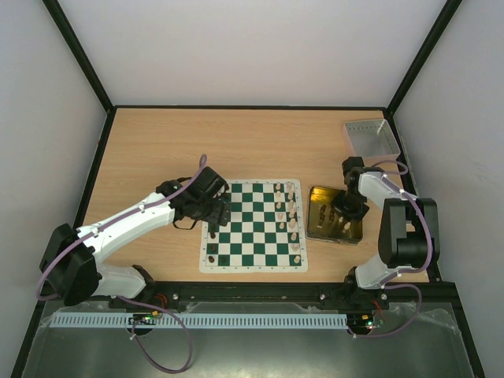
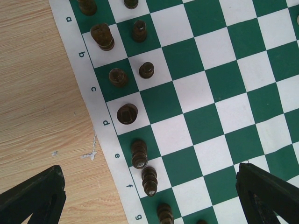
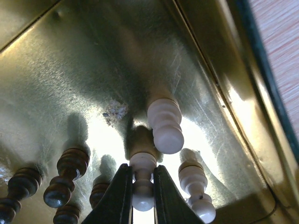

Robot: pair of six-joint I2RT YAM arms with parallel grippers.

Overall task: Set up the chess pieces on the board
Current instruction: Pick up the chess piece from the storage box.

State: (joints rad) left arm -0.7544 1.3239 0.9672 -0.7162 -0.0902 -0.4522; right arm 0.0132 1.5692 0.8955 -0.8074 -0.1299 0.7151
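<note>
The green and white board [image 1: 253, 226] lies mid-table. Black pieces [image 2: 127, 113] stand along its left files and cream-white pieces [image 1: 290, 206] along its right. My left gripper [image 1: 216, 211] hovers over the board's left edge; its fingers [image 2: 35, 198] are wide apart and empty. My right gripper [image 1: 346, 209] is down in the yellow tray [image 1: 319, 228]. Its fingers [image 3: 117, 196] are shut on a cream-white pawn [image 3: 143, 182]. Other cream-white pieces [image 3: 165, 124] and black pieces [image 3: 65, 179] stand close around it in the tray.
A small grey tray [image 1: 370, 136] sits at the far right of the table. Bare wood lies behind and left of the board. Black frame posts and white walls ring the table.
</note>
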